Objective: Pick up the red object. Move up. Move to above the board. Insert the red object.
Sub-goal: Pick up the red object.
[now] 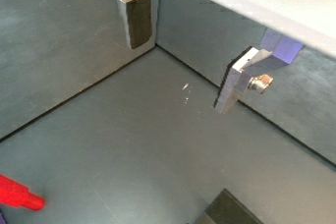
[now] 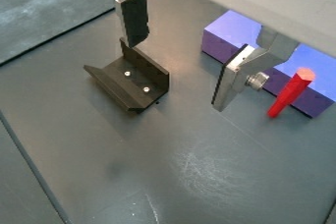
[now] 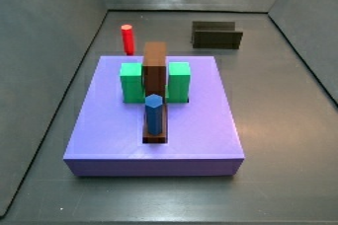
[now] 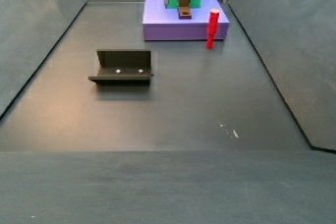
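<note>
Gripper (image 2: 178, 56) open, empty, we note; red object (image 2: 290, 92) slim, upright beside it against board (image 2: 231, 35); fixture (image 2: 130, 81) near.

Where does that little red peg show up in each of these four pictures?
Wrist view: the red object lies at the picture's edge, partly cut off.
Wrist view: beside the board, past the gripper.
Side view: standing behind the board.
Side view: upright at the board's corner.
Shared landmark: the board.
</note>
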Available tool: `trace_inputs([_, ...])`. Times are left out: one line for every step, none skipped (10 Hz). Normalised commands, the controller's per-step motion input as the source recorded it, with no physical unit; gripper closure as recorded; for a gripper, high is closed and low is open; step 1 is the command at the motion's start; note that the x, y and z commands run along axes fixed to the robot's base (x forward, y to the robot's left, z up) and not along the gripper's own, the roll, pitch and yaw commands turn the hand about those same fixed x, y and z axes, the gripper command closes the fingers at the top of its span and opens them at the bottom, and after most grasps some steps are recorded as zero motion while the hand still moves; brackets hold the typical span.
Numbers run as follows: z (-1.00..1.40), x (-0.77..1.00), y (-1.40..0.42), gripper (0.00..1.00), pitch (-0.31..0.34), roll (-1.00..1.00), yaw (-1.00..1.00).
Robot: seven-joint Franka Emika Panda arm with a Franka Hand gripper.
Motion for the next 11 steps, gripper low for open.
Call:
trace_inputs([0.0,0.0,-0.05,0.0,0.0,0.0,0.0])
trace_inputs([-0.1,-0.16,-0.38,0.0,0.0,0.09,0.0])
trace_inputs([-0.13,-0.26,-0.6,0.0,0.0,0.19,0.0])
trace_inputs([-0.1,-0.32,-0.72,0.0,-0.006,0.27,0.0])
trace_inputs([-0.09,-0.3,-0.63,0.0,-0.02,0.22,0.0])
trace_inputs([-0.1,-0.29,-0.67,0.0,-0.014,0.24,0.0])
trace_inputs([-0.04,-0.23,-0.63,0.0,-0.006,0.24,0.0])
trace_inputs([-0.07,-0.25,-0.66,0.0,-0.009,0.23,0.0])
trace_inputs([-0.18,-0.2,-0.64,0.0,-0.031,0.14,0.0])
trace_inputs([-0.23,-0.19,-0.65,0.0,-0.046,0.12,0.0])
trace_inputs([-0.27,-0.2,-0.6,0.0,-0.059,0.09,0.0])
